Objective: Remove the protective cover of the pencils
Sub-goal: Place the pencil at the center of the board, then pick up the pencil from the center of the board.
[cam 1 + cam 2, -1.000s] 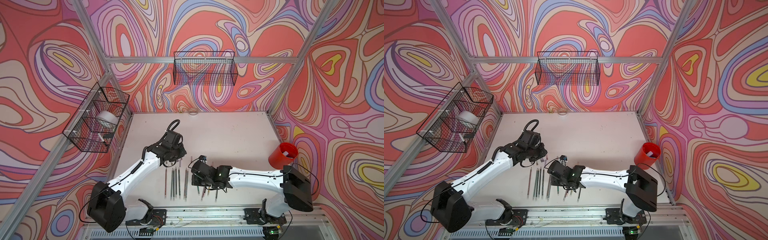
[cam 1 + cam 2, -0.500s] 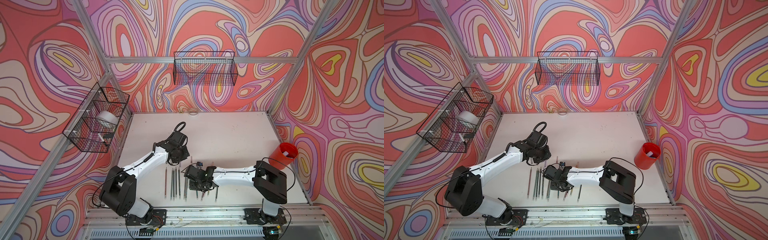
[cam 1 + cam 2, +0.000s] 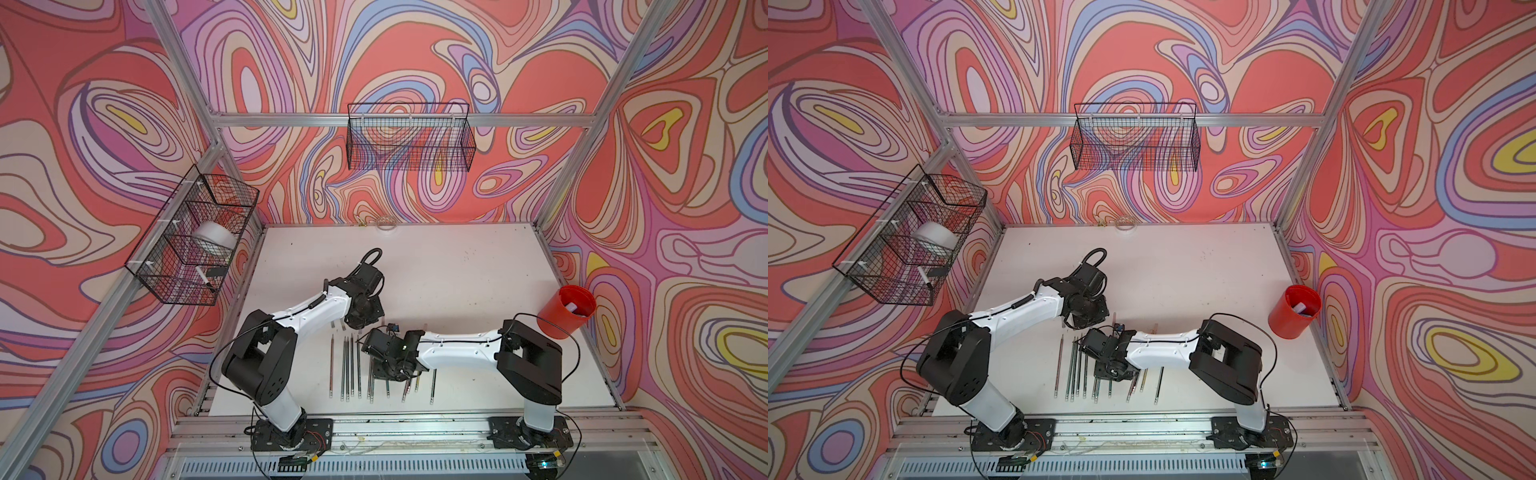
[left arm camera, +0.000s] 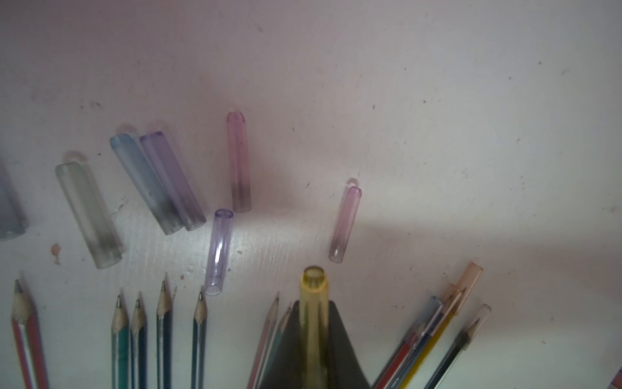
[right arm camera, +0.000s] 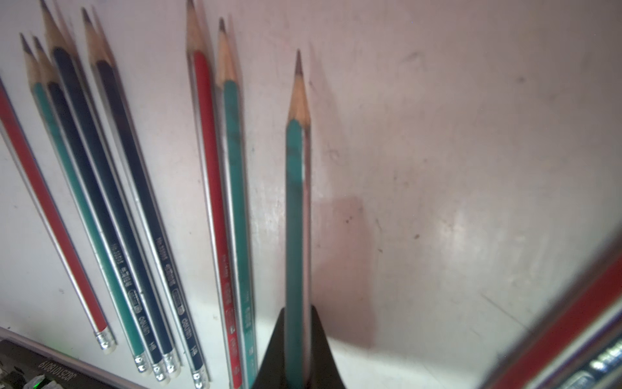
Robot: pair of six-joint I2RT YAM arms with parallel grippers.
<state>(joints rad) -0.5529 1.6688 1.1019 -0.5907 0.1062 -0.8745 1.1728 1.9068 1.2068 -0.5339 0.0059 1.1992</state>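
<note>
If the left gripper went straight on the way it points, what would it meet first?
Probably bare table: the left gripper, shut on a yellow cover, aims between a clear lavender cover and the nearer pink cover; depth unclear.

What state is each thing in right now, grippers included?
Left gripper: shut on yellow cap.
Right gripper: shut on green pencil.
Green pencil: tip bare.
Loose caps: off, lying flat.
Pencil row: uncapped, lying flat.
Capped pencils: caps still on.
Red cup: upright, something pale inside.
</note>
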